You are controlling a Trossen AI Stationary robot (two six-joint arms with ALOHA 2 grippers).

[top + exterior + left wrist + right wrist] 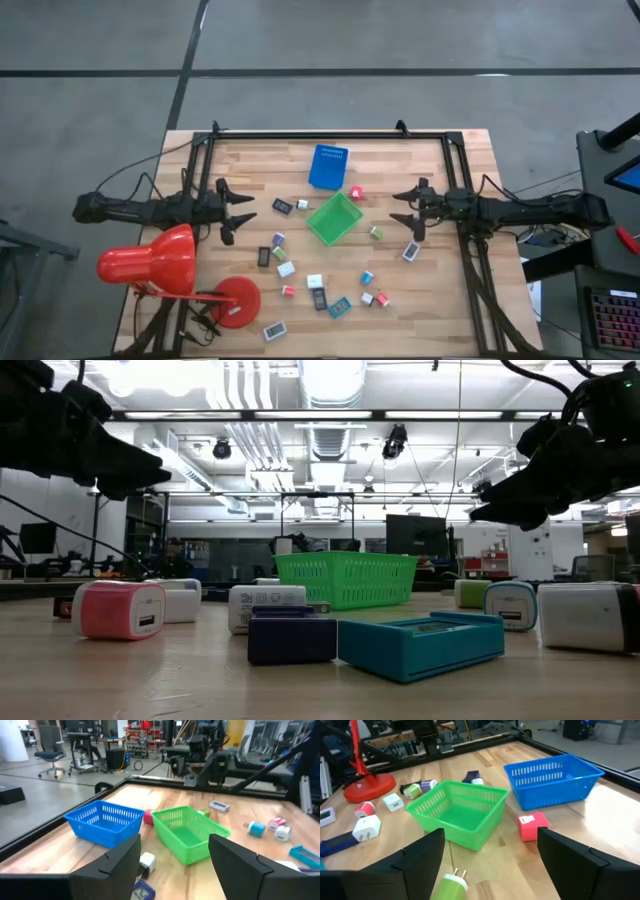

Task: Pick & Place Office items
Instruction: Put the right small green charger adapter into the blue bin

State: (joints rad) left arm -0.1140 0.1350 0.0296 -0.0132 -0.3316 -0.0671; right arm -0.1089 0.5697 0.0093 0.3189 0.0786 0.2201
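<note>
On the left of the table [250,160], the red desk lamp [150,262] stands at the near corner, its round base [236,301] beside it. The left gripper [243,212] hovers above the wood, its fingers [112,870] spread apart and holding nothing. The office items [286,268] lie scattered over the middle and near part of the table, all outside the baskets. The blue basket [328,166] sits toward the far edge, and the green basket [334,218] lies just in front of it, near the centre. A pink-red cube [356,192] rests close by both baskets; the right wrist view shows it apart from the green one. That view also shows a green plug [449,885] lying on the table near the right gripper. The low view alone shows a pink cube [122,609], a dark block [291,636] and a teal flat piece [421,642] close up, with the green basket behind them. On the right, the right gripper [403,206] hovers level with the left one, its fingers [585,862] also apart and empty.
</note>
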